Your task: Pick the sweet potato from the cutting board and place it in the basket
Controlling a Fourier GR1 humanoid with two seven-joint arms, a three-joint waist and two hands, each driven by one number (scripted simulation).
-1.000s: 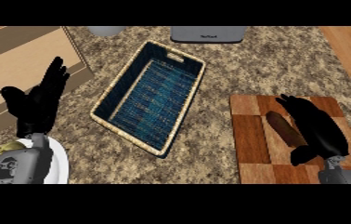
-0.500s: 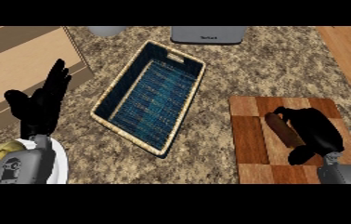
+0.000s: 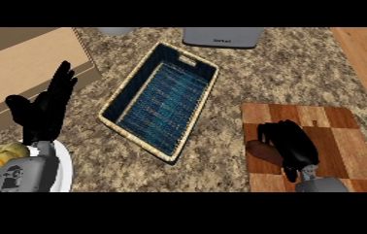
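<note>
On cutting board [image 3: 326, 126], right hand [image 3: 290, 145] (curled) grips sweet potato [image 3: 264, 152].

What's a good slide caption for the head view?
Right hand curled round sweet potato on cutting board, basket waiting.

Bare counter [image 3: 229, 126] is lying open between cutting board [image 3: 301, 150] and basket [image 3: 161, 104]; only the basket's raised rim is standing in the way.

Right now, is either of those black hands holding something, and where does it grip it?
The right hand curls over the sweet potato from its right side; its left end shows. The left hand holds nothing.
</note>
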